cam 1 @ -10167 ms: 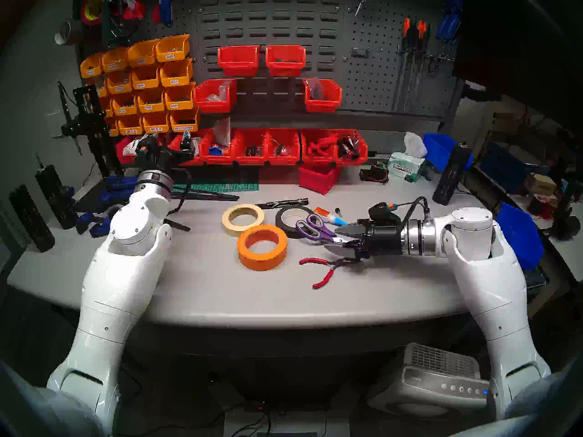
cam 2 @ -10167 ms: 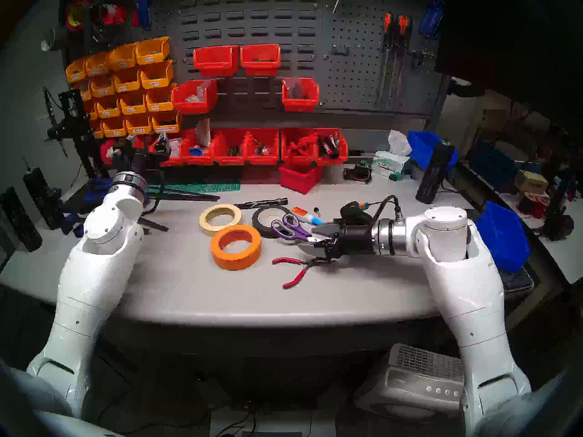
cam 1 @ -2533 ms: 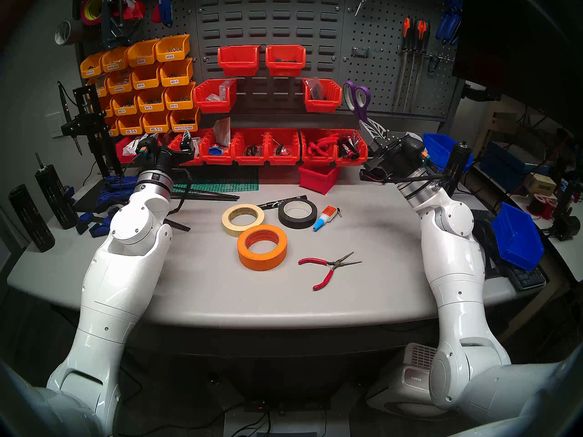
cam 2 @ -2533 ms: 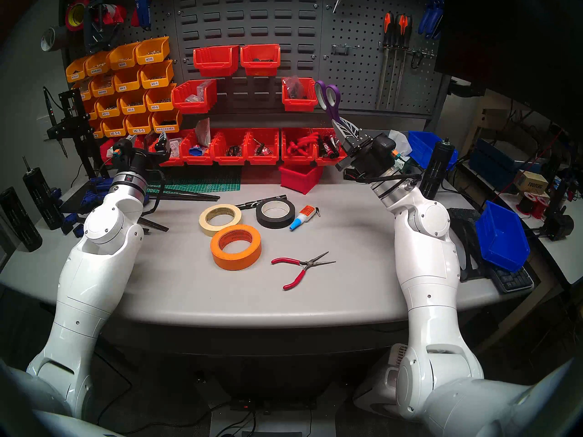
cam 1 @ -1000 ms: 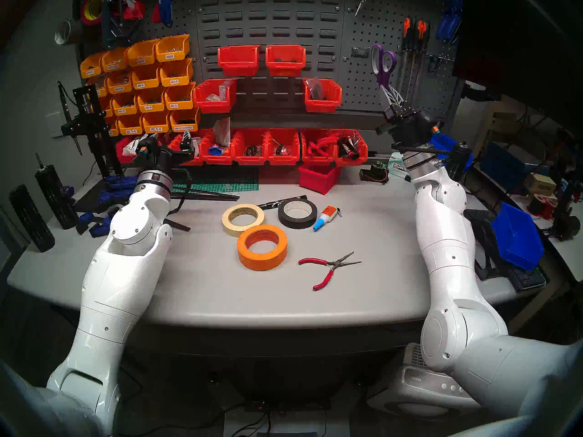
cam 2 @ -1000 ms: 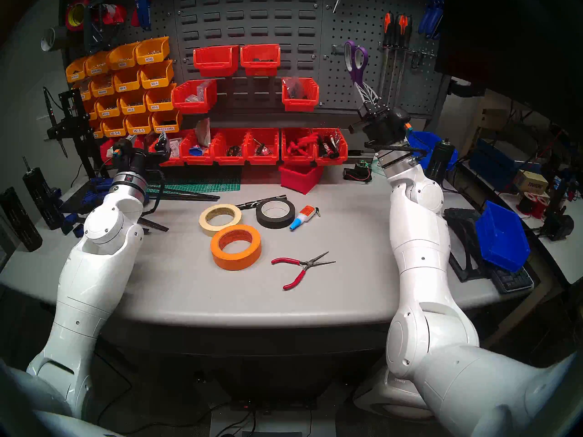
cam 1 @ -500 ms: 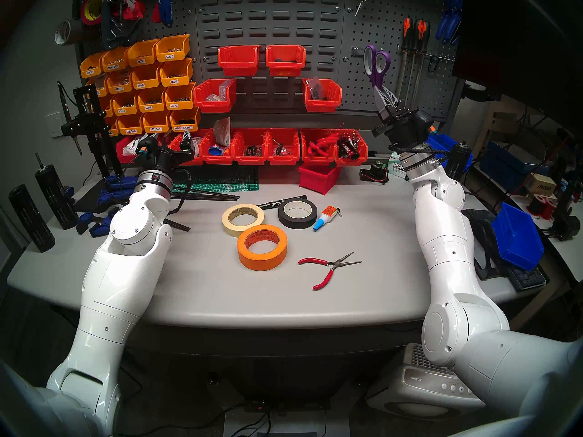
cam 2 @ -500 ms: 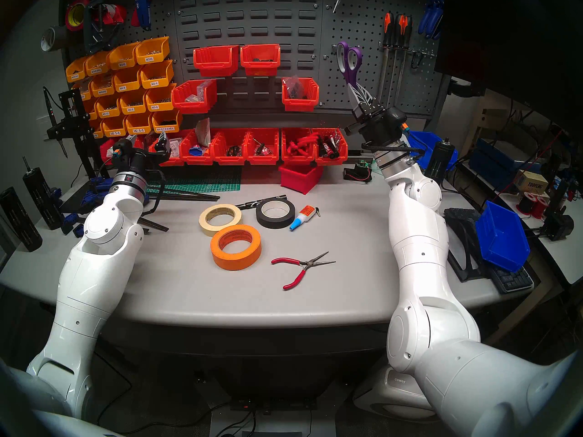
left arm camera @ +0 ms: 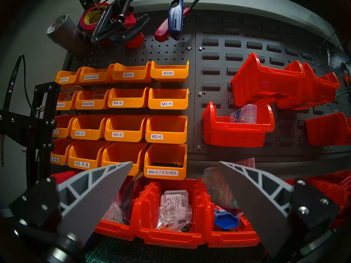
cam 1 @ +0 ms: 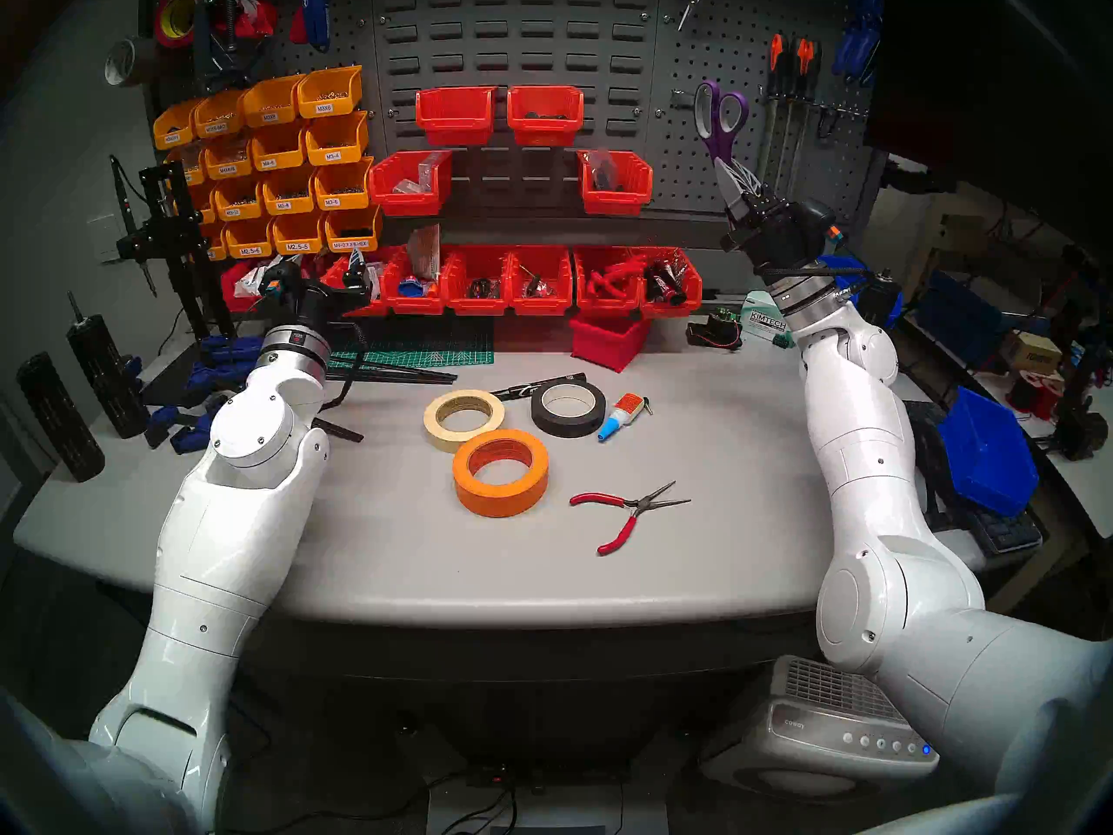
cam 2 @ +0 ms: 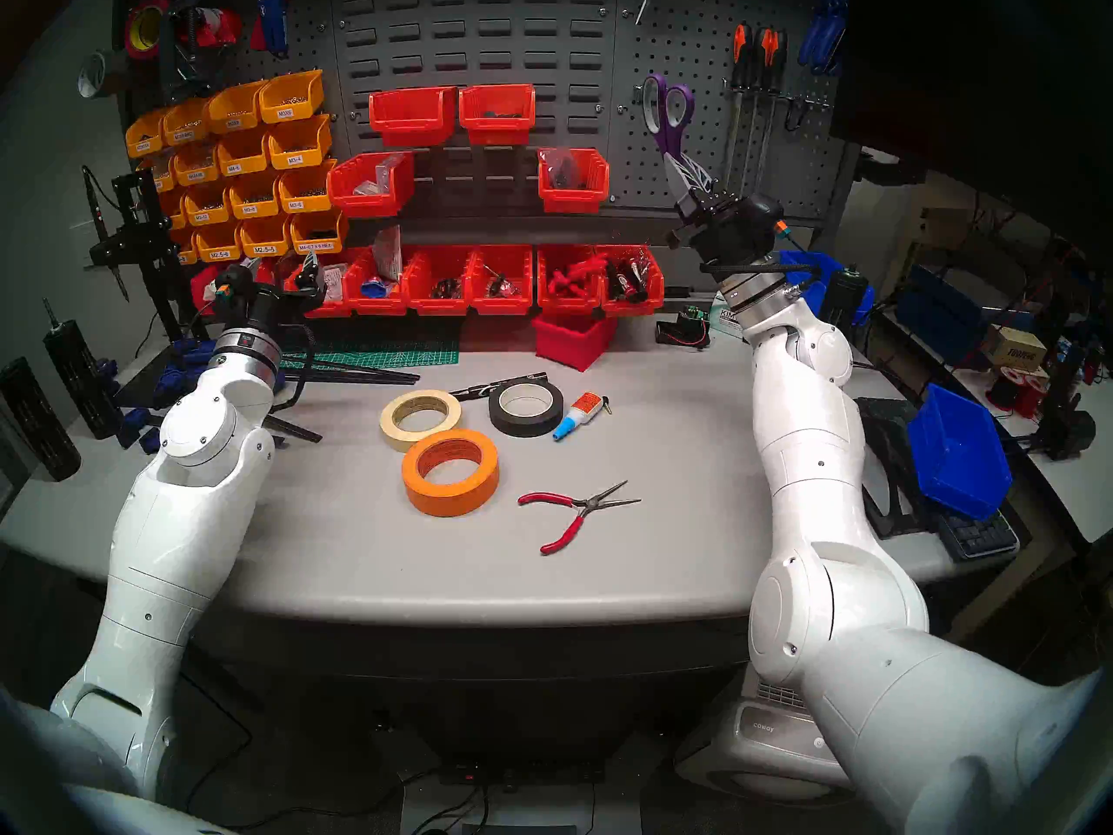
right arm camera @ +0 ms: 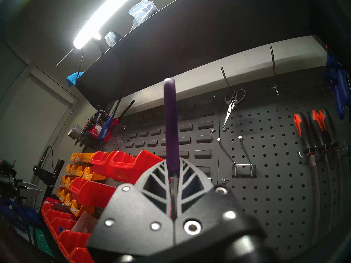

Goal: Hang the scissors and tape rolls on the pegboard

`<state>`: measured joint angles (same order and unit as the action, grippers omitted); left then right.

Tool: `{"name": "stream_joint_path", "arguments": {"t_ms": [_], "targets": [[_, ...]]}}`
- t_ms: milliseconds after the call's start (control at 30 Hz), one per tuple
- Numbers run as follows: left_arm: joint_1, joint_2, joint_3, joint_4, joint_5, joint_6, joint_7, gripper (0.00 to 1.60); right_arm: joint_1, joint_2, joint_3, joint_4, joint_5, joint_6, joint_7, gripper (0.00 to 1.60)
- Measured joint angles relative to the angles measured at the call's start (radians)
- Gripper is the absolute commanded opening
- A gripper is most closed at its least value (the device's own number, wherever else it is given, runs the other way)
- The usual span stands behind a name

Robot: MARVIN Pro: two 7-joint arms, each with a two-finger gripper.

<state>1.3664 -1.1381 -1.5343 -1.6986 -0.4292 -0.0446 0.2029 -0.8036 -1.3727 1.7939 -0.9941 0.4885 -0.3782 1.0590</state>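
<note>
The right gripper is clamping the scissors by their blades, handles up, near the pegboard hook. Left fingers are open, empty. A misaligned loop could miss the hook and drop.

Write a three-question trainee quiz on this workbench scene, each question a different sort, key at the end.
1. True or false: the right gripper is shut on the blades of the scissors, handles up, in front of the pegboard.
2. Multiple choice: which tape roll lies nearest the table's front edge? A) cream tape roll B) black tape roll C) orange tape roll
3. Fill in: the left gripper stands ____, holding nothing, facing the yellow bins.

Key: 1 true; 2 C; 3 open.
</note>
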Motion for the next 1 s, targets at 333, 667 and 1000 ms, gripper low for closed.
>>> {"name": "stream_joint_path", "arguments": {"t_ms": [333, 667, 1000], "targets": [[0.0, 0.0, 0.0, 0.0, 0.0, 0.0, 0.0, 1.6, 0.06, 0.062, 0.017, 0.081, 0.022, 0.091, 0.07, 0.0], [0.0, 0.0, 0.0, 0.0, 0.0, 0.0, 0.0, 1.6, 0.117, 0.101, 0.013, 0.178, 0.037, 0.15, 0.158, 0.0], [0.0, 0.0, 0.0, 0.0, 0.0, 0.0, 0.0, 1.6, 0.172, 0.116, -0.019, 0.264, 0.039, 0.17, 0.249, 0.0]]}}
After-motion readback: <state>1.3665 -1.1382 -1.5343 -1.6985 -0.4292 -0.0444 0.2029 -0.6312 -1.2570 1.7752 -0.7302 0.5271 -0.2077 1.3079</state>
